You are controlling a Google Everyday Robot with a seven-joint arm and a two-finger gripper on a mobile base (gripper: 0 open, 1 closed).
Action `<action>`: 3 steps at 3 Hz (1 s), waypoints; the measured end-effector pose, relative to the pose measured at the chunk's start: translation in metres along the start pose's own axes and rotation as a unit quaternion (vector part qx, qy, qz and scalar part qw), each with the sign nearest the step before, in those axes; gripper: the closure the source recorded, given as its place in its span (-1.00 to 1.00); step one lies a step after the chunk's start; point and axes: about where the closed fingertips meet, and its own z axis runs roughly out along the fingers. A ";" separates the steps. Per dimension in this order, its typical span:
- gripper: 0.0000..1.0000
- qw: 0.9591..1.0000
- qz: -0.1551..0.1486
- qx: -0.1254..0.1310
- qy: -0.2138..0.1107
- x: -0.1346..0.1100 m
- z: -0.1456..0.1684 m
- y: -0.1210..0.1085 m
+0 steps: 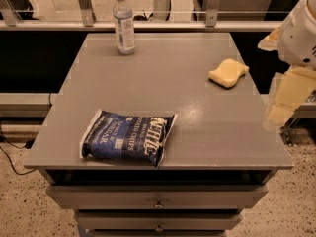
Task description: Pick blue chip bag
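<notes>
The blue chip bag (127,138) lies flat near the front left of the grey table (168,78), its white "Kettle" lettering facing up and its white crimped ends at left and right. My gripper (286,98) hangs at the right edge of the view, beyond the table's right edge and about level with its front half. It is well to the right of the bag and touches nothing.
A clear water bottle (124,22) stands upright at the back left of the table. A yellow sponge (228,73) lies at the right rear. Drawers (158,201) sit under the tabletop. A railing (158,24) runs behind the table.
</notes>
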 end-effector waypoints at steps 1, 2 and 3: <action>-1.00 0.997 -0.007 -0.052 -0.054 -0.058 0.040 0.008; -1.00 0.992 -0.001 -0.094 -0.089 -0.103 0.065 0.017; -1.00 0.983 0.018 -0.144 -0.115 -0.135 0.086 0.037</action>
